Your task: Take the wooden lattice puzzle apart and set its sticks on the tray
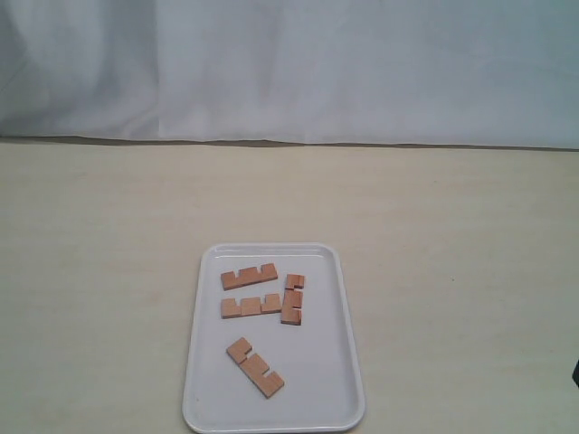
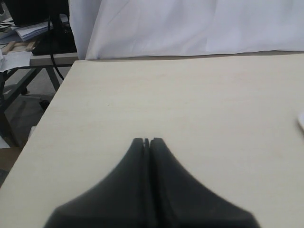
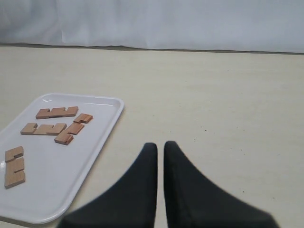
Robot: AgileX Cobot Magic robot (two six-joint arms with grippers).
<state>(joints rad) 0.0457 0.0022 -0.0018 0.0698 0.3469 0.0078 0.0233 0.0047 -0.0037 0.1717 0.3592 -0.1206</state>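
Observation:
The white tray (image 1: 317,389) lies near the front middle of the table, and it also shows in the right wrist view as the tray (image 3: 61,185). Several separate notched sticks lie flat on it: one stick (image 1: 249,277), another (image 1: 251,306), a third (image 1: 292,299) touching the second, and one apart (image 1: 255,367). The wooden lattice puzzle does not show as a joined grid. My right gripper (image 3: 160,145) is shut and empty over bare table beside the tray. My left gripper (image 2: 147,141) is shut and empty, far from the tray, whose corner (image 2: 301,121) just shows.
A white cloth (image 1: 289,63) hangs along the table's back edge. In the left wrist view the table's side edge (image 2: 42,123) shows, with a desk, cables and papers (image 2: 28,38) beyond it. Only a small bit of my right arm shows in the exterior view.

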